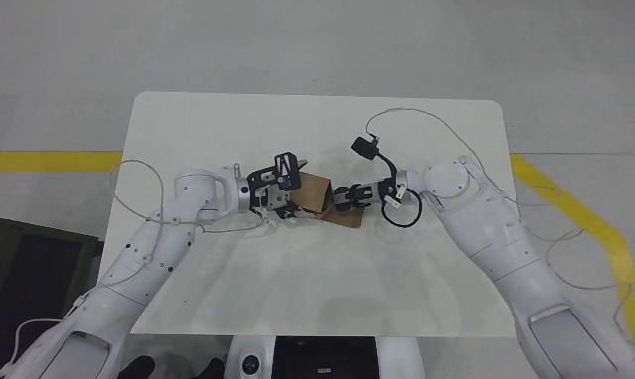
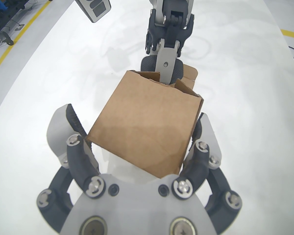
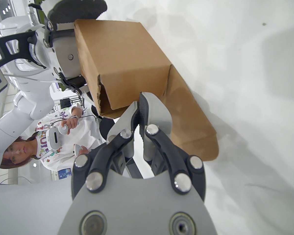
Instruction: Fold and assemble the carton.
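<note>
A brown carton [image 1: 316,191] is up above the middle of the white table [image 1: 317,121], held between both arms. My left gripper [image 2: 136,113] is open around the carton [image 2: 147,123], one finger [image 2: 72,125] against each side of its near end. One left pad [image 3: 78,8] shows at the carton's [image 3: 122,57] far end. My right gripper [image 3: 139,106] is shut, its tips pressed into the carton's open end between the short flaps. From the left wrist it [image 2: 165,74] comes in from the far side. A long flap [image 3: 191,123] sticks out above the table.
The right arm's wrist camera [image 1: 367,146] sticks out above the carton on a black stalk. Thin cables [image 1: 437,121] loop over the table's back right, and another [image 1: 139,181] over its left side. Bare table surface lies in front of and behind the carton.
</note>
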{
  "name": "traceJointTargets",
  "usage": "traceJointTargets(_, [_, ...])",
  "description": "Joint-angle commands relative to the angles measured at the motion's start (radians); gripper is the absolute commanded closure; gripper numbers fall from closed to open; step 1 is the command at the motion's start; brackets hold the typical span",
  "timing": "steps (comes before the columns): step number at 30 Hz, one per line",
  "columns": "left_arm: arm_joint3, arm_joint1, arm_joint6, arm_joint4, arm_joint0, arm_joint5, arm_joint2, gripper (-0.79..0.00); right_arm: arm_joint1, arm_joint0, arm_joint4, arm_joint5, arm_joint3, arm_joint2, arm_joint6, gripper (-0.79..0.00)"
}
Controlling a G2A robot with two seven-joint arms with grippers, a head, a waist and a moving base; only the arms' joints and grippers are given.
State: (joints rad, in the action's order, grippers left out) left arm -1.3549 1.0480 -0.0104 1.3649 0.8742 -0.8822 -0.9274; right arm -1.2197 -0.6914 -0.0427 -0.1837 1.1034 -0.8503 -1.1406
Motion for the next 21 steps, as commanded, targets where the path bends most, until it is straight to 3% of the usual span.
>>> traceJointTargets(1, [-0.003,0.001,0.001,0.001,0.0,0.001,0.0,-0.785,-0.005,0.0,-0.007,0.008,0.003,0.011,0.001,0.0])
traceJointTargets(10, [-0.011,0.001,0.0,0.006,0.008,0.003,-0.01,-0.785,-0.028,0.011,-0.05,0.024,-0.024,0.042,0.031,0.0])
traceJointTargets(21, [-0.021,0.0,0.004,0.008,0.019,0.001,-0.021,-0.785,-0.054,0.031,-0.111,-0.026,-0.076,0.068,0.033,0.0])
